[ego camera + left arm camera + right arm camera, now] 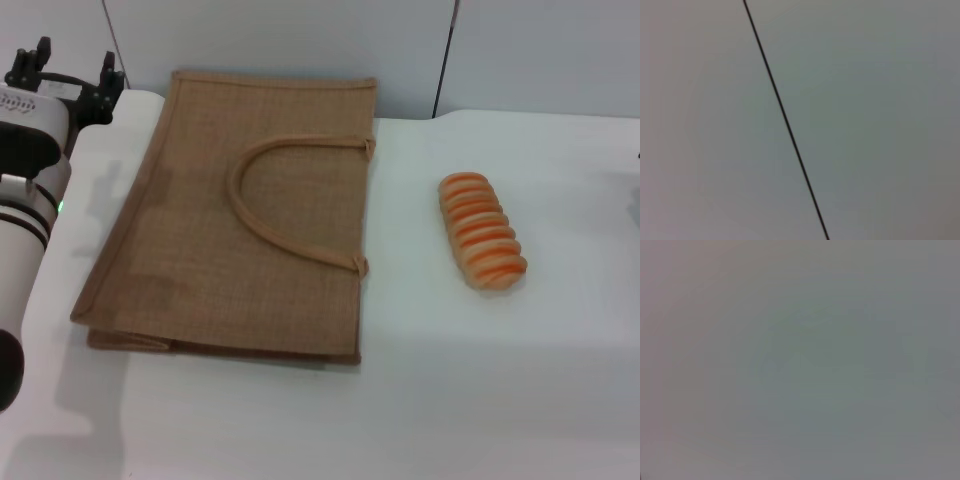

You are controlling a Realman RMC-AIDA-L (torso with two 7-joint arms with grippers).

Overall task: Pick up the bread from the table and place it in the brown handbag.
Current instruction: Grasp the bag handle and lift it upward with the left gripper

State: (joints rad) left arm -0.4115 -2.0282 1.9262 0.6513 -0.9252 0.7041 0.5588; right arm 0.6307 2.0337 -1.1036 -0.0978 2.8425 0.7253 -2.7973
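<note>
Lying ridged, tan-orange: bread (482,244), seemingly untouched.

One bread (483,244), lying alone on counter (420,400). One brown handbag (235,215), flat on same counter. Two loop handles on it: one arched handle (275,205) in plain sight on top face, second only partly peeking at bottom left edge. One counter in total. One left arm (25,200) in head view at far left edge. Right arm: none counted in head view. One dark thin line (785,120) across left wrist view. Right wrist view: nothing countable, plain grey field.
</note>
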